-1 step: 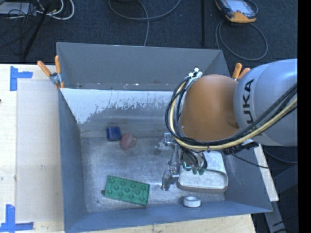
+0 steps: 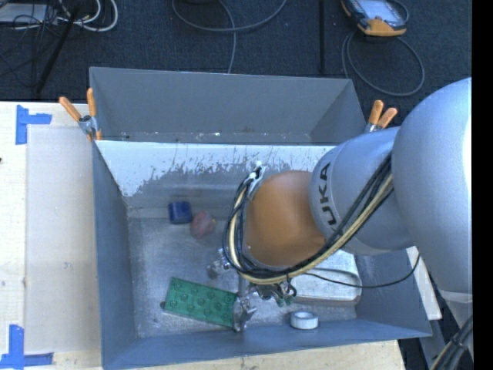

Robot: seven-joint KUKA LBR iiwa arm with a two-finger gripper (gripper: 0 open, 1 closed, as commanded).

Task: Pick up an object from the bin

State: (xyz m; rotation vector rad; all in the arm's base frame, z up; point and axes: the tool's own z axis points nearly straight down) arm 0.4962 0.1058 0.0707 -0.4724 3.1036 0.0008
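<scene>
My gripper (image 2: 246,308) pokes out from under the arm's orange cover, low in the front middle of the bin. It sits right at the right end of a flat green studded plate (image 2: 200,302), which lies tilted on the bin floor; whether they touch I cannot tell. A small white tape roll (image 2: 304,320) lies just to the gripper's right, near the front wall. A flat pale oblong thing (image 2: 331,287) lies to the right, partly hidden under the arm.
A small blue block (image 2: 180,212) and a pinkish-brown lump (image 2: 202,223) lie side by side toward the back left of the bin floor. The arm and its cables cover the middle and right of the bin.
</scene>
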